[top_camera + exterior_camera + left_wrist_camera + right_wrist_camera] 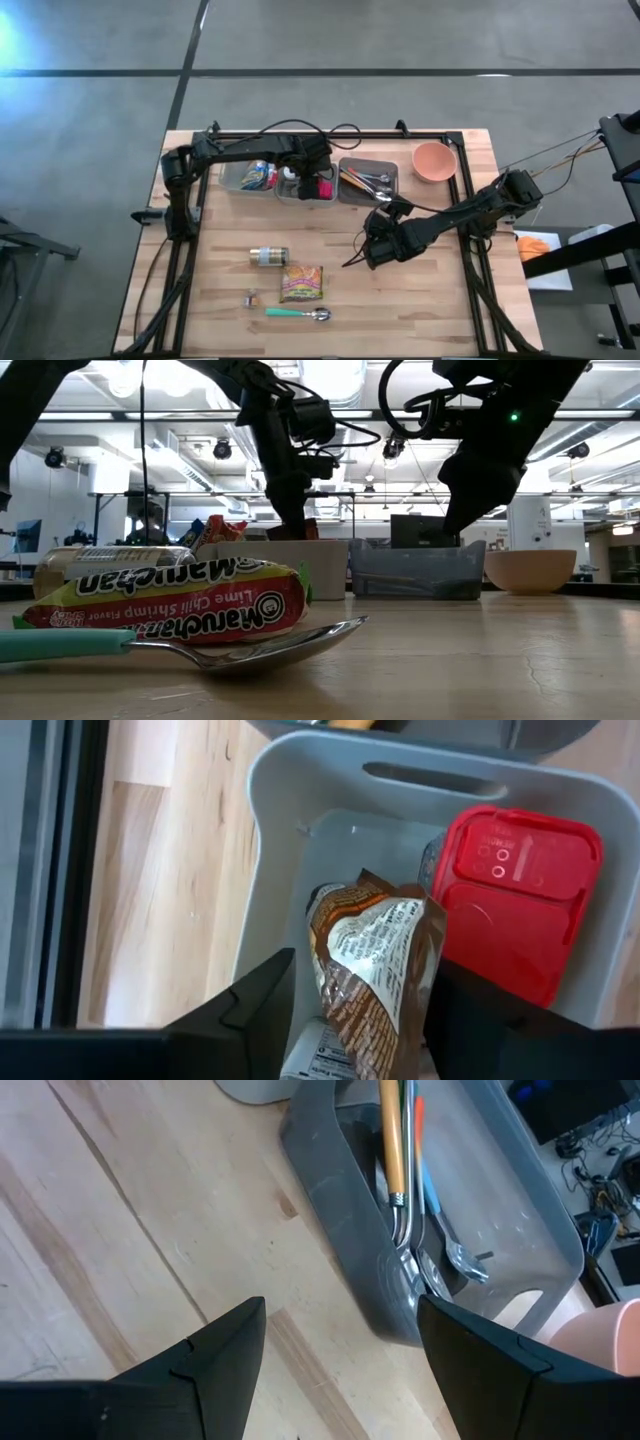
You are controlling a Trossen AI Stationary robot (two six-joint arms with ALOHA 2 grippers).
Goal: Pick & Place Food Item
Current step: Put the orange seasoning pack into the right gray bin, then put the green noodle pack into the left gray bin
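A brown and white snack packet [375,970] stands on end in the middle light-grey bin [270,850], beside a red-lidded container [515,900]. My left gripper [362,970] hangs over this bin [305,185] pointing steeply down, open, with one finger on either side of the packet. My right gripper [340,1315] hovers open and empty over bare wood, just on the near side of the dark utensil bin [450,1230]. Nearer the table's front edge lie a ramen packet [302,283], a jar on its side [268,256] and a teal-handled spoon [298,314]. My left gripper's fingers [255,1005] flank the packet's upper part [400,935] from above. A thin gap shows at one finger; at the other I cannot tell whether it touches. The packet's lower end is down in the bin.
Three bins stand in a row at the far side: one with packets [248,177], the middle one, and the dark one with utensils [368,180]. A pink bowl [434,160] stands at the far right. A small item [250,297] lies near the spoon.
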